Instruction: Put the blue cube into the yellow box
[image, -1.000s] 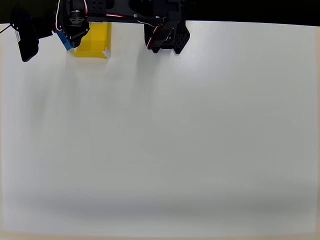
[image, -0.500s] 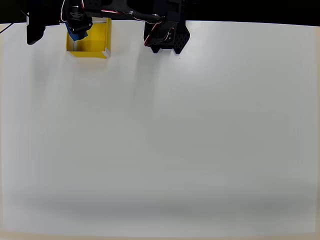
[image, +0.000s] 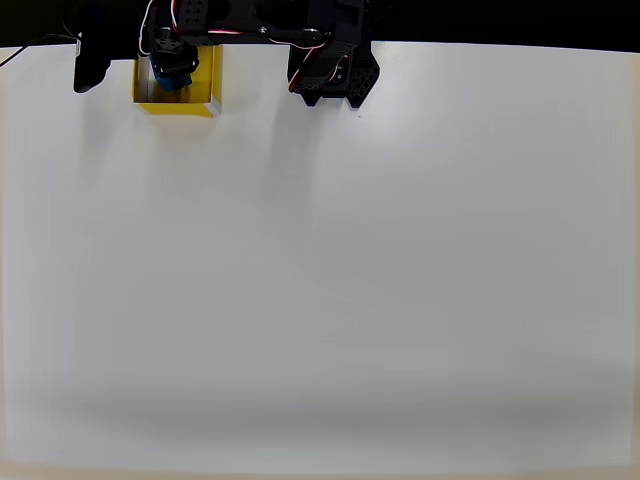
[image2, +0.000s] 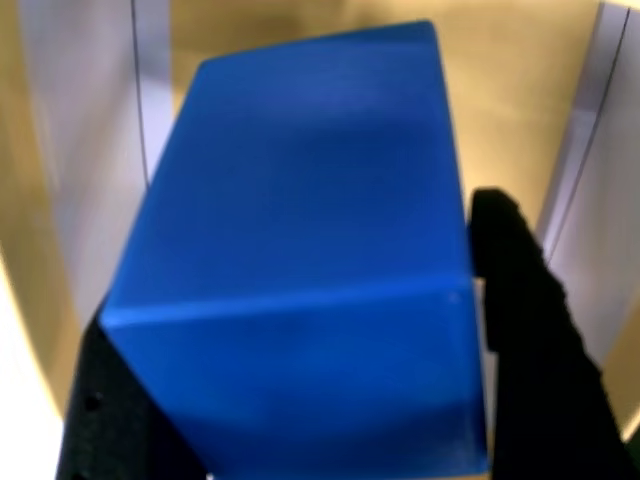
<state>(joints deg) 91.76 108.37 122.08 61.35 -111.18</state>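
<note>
In the overhead view, the black robot arm sits along the far edge of the white table. Its black base stands on the table near the far middle. From there the arm stretches out sideways to the left, with thin red and white wires on it. At its end, the black two-finger gripper points down over the square open yellow box with thin pale walls. The box sits at the far left of the table.

The small bright-blue cube with dull flat faces peeks out under the gripper, inside the lines of the box. I cannot tell if it touches the box floor.

In the wrist view, the blue cube looks very big and close. One black finger presses on its right side and another black finger presses low on its left side. So the gripper is pinching the cube between its two fingers. Behind the cube you can see the yellow floor of the box and pale walls on the left and right.

I cannot see any words or labels to read.
</note>
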